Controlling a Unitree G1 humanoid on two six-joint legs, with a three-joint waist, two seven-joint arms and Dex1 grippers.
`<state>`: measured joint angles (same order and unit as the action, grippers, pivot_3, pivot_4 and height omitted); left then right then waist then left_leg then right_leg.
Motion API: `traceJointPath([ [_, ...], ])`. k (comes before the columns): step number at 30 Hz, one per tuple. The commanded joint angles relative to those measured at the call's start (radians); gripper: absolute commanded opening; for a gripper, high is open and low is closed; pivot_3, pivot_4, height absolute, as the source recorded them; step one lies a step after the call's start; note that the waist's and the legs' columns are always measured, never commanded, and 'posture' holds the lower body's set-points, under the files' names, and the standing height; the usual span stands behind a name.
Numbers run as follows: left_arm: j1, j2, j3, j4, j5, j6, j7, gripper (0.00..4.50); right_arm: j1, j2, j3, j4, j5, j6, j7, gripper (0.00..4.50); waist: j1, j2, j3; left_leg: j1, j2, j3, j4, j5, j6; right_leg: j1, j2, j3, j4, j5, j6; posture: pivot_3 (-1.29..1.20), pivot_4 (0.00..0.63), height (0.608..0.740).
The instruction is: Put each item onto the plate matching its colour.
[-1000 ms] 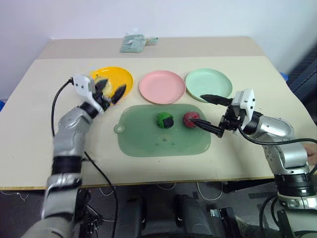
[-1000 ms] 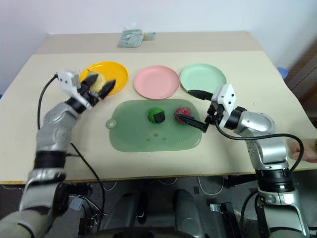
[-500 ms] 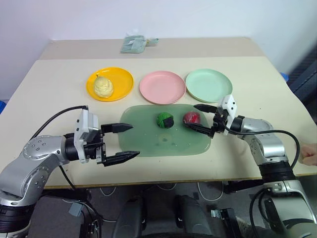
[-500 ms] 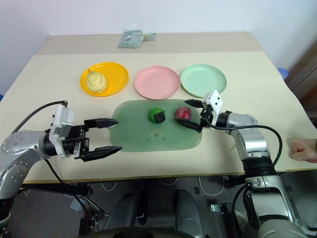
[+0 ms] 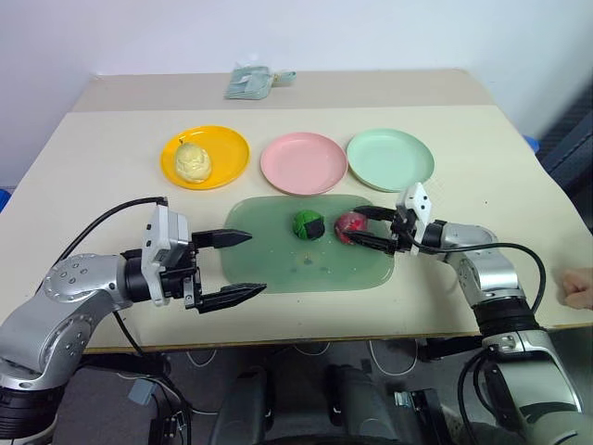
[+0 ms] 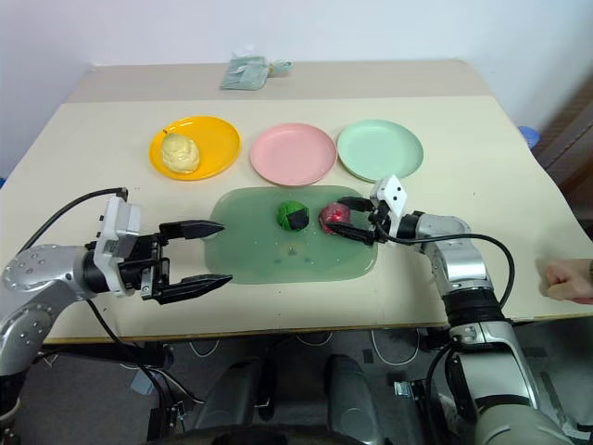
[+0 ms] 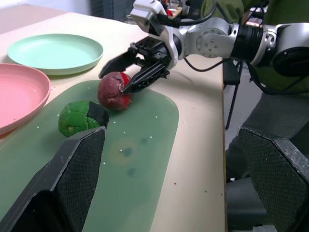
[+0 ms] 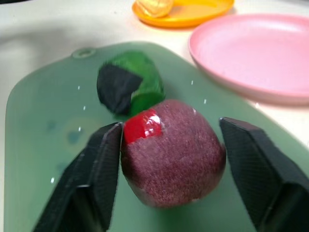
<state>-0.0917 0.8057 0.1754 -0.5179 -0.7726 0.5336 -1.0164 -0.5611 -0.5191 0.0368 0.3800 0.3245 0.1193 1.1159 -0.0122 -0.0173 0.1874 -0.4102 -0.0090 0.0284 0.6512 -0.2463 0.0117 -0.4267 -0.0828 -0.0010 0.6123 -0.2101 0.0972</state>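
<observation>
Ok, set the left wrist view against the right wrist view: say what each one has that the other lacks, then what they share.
The left wrist view adds the mint green plate and an outside look at the right gripper, at the dark red item. The right wrist view adds the orange-yellow plate with the pale yellow item on it. Shared: the dark red item, the green-and-black item, the pink plate and the green mat.

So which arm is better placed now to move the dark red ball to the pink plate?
Right. The right gripper already has its fingers around the dark red ball on the mat; the left gripper hangs open, away from it.
</observation>
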Motion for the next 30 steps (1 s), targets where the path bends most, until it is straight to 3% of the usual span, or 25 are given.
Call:
traceJointPath([
  [1, -0.009, 0.003, 0.033, -0.016, 0.0, -0.015, 0.015, 4.5, -0.027, 0.01, -0.002, 0.014, -0.015, -0.04, 0.01, 3.24, 0.001, 0.0, 0.0, 0.0, 0.0, 0.0, 0.0, 0.0, 0.0, 0.0, 0.0, 0.0, 0.0, 0.0, 0.0, 0.0, 0.15, 0.74],
  [23, 0.068, -0.003, 0.064, -0.093, -0.017, -0.01, 0.104, 4.5, -0.041, 0.012, 0.033, 0.086, -0.061, -0.013, 0.117, 3.24, 0.0, 0.0, 0.0, 0.0, 0.0, 0.0, 0.0, 0.0, 0.0, 0.0, 0.0, 0.0, 0.0, 0.0, 0.0, 0.0, 0.15, 0.74],
  [27, 0.082, -0.008, 0.065, -0.102, -0.015, -0.013, 0.111, 4.5, -0.051, 0.016, 0.032, 0.109, -0.077, -0.032, 0.114, 2.1, 0.0, 0.0, 0.0, 0.0, 0.0, 0.0, 0.0, 0.0, 0.0, 0.0, 0.0, 0.0, 0.0, 0.0, 0.0, 0.0, 0.15, 0.74],
  [30, 0.093, -0.013, 0.071, -0.113, -0.018, -0.011, 0.124, 4.5, -0.068, 0.024, 0.021, 0.09, -0.065, -0.032, 0.107, 1.96, -0.001, 0.0, 0.0, 0.0, 0.0, 0.0, 0.0, 0.0, 0.0, 0.0, 0.001, 0.0, 0.0, 0.0, 0.0, 0.0, 0.15, 0.74],
])
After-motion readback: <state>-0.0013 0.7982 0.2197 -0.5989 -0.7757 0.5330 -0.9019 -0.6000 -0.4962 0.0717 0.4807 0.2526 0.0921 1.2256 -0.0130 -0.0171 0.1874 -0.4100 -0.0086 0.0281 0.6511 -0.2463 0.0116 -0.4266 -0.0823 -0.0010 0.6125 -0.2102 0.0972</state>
